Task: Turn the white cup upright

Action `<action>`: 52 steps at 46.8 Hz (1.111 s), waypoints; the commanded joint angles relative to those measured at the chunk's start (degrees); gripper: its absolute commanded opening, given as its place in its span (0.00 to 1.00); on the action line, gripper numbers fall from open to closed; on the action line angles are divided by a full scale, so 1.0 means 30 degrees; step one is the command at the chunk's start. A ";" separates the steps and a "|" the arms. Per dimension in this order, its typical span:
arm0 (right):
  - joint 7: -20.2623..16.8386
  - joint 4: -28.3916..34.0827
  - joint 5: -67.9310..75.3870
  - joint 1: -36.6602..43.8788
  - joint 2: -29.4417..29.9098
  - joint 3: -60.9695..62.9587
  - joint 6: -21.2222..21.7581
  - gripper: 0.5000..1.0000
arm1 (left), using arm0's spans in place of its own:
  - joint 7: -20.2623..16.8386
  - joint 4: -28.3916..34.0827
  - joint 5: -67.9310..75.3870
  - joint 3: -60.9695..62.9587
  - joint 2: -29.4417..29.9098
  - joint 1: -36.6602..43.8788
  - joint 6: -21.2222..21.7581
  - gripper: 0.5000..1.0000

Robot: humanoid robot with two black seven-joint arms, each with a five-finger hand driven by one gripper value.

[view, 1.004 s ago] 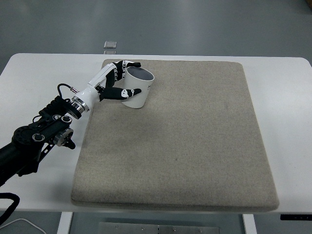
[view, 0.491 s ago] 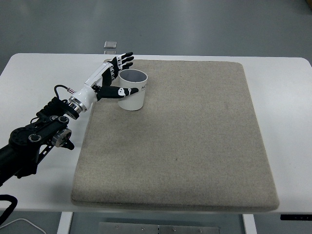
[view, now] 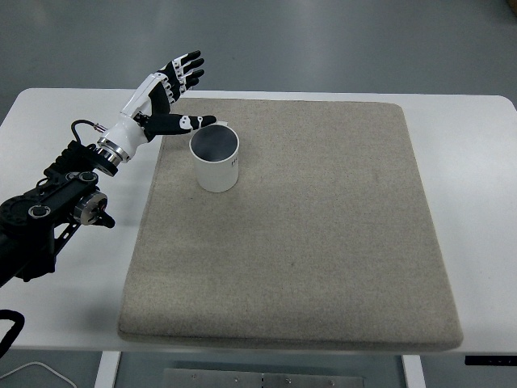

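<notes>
While I watch from the remote station, this is what my one overhead camera gives me:

Cup: the white cylindrical cup (view: 216,162) stands upright, mouth up, its grey inside showing, on the beige felt mat (view: 307,242) near the mat's far left corner.

Left hand: my robot's white-and-black left hand (view: 166,97) hangs just beyond the cup toward the far left corner of the white rectangular table (view: 73,113), its arm coming in from the left edge.

Fingers: released and spread, holding nothing; the four fingers (view: 187,69) fan out past the table's far edge, while the thumb (view: 190,122) points toward the cup's far rim. I cannot tell whether the thumb tip touches the rim or only overlaps it in my view.

Arm: the black jointed forearm (view: 56,202) lies over the table's left side, with a thin black cable (view: 81,125) looping near the wrist.

Mat: it covers most of the tabletop, leaving white margins at the left and right edges.

Floor: a small flat grey square object (view: 183,75) lies on the grey floor beyond the table's far edge, hidden behind the left hand in my view.
</notes>
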 commanded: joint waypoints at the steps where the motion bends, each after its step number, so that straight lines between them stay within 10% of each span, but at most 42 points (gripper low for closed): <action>1: 0.0000 -0.0003 0.0004 0.0000 0.0000 -0.0020 0.0000 0.86 | -0.0001 0.0059 -0.0751 -0.0017 0.0092 -0.0440 -0.0298 0.99; 25: 0.0000 -0.0003 0.0004 0.0000 0.0000 -0.0020 0.0000 0.86 | -0.0001 0.8172 -0.5467 0.0598 -0.3451 -0.3985 -0.0328 0.98; 44: 0.0000 -0.0003 0.0004 0.0000 0.0000 0.0009 0.0000 0.86 | -0.0001 0.8409 -0.9129 0.0569 -0.3658 -0.3927 -0.0503 0.98; 52: 0.0000 -0.0003 0.0033 0.0000 0.0000 0.0068 0.0000 0.86 | 0.4922 0.8438 -1.1414 0.0452 -0.3629 -0.3928 -0.0503 0.98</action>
